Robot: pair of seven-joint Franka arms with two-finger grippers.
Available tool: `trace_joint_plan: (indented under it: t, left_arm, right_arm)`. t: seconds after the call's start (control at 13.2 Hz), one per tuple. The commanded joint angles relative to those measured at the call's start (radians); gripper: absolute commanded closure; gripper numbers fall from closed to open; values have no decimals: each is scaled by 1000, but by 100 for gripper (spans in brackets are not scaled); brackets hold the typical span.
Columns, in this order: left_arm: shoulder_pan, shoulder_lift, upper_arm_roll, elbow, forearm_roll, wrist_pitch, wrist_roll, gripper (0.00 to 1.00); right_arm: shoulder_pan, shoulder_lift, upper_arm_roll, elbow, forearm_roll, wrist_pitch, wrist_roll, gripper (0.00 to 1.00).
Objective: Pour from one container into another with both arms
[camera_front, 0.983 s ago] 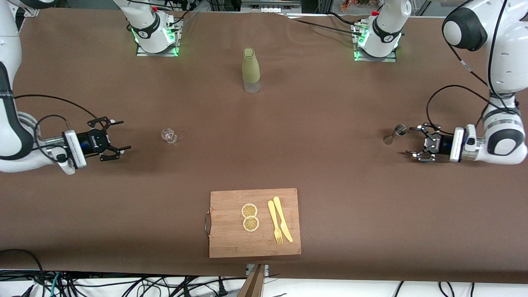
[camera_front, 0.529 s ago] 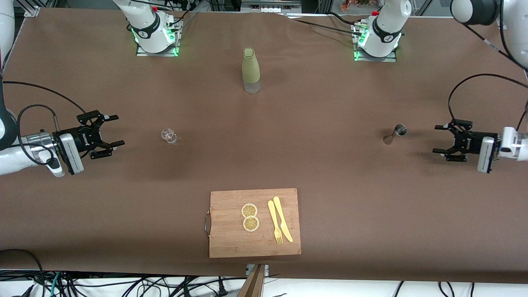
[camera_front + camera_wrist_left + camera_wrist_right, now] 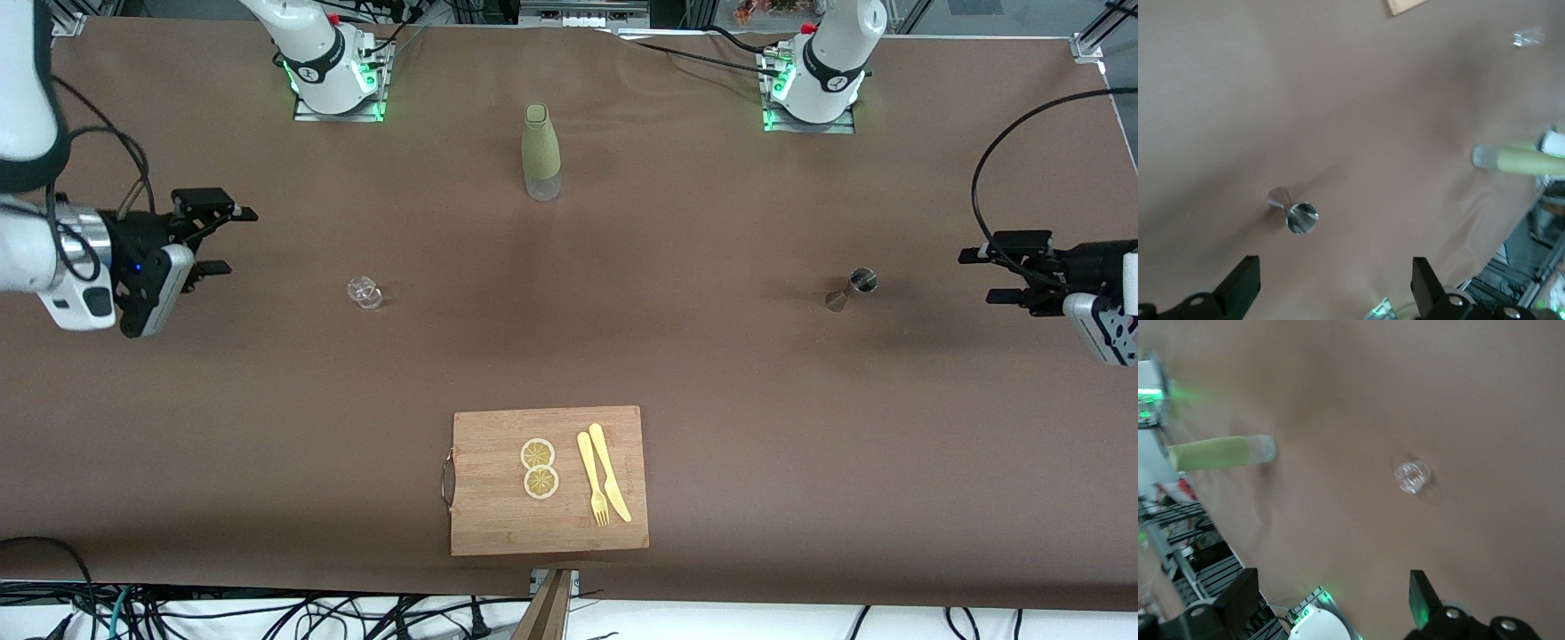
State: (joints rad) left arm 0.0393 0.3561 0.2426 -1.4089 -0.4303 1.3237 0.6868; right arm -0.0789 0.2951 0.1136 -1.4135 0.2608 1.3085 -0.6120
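A small clear glass (image 3: 364,292) stands on the brown table toward the right arm's end. A steel jigger (image 3: 853,286) stands toward the left arm's end. My right gripper (image 3: 233,240) hangs open and empty in the air, apart from the glass, which shows small in the right wrist view (image 3: 1412,475) past the gripper (image 3: 1333,600). My left gripper (image 3: 978,277) is also open and empty, held apart from the jigger. In the left wrist view the jigger (image 3: 1295,212) lies a short way out from the gripper (image 3: 1335,293).
A tall green-sleeved bottle (image 3: 540,151) stands mid-table between the arm bases. A wooden cutting board (image 3: 498,516) near the front edge carries two lemon slices (image 3: 539,468), a yellow fork (image 3: 592,480) and a yellow knife (image 3: 610,473).
Both arms have pulled back toward their own ends of the table and lifted. The gap from each gripper to the glass and the jigger has grown. Both stay open.
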Motion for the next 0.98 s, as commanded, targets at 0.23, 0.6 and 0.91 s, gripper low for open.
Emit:
trace_joint_plan:
  t: [0.23, 0.6, 0.91]
  left_arm:
    - [-73, -218, -182, 5, 339, -21, -438, 0]
    - [-116, -223, -201, 80, 351, -118, -652, 0]
    - [-114, -209, -224, 73, 352, -72, -681, 0]
  right_arm:
    - [142, -166, -61, -164, -279, 170, 429, 0]
    - [145, -286, -118, -295, -287, 258, 498, 0]
    - [131, -292, -134, -286, -262, 274, 581, 0]
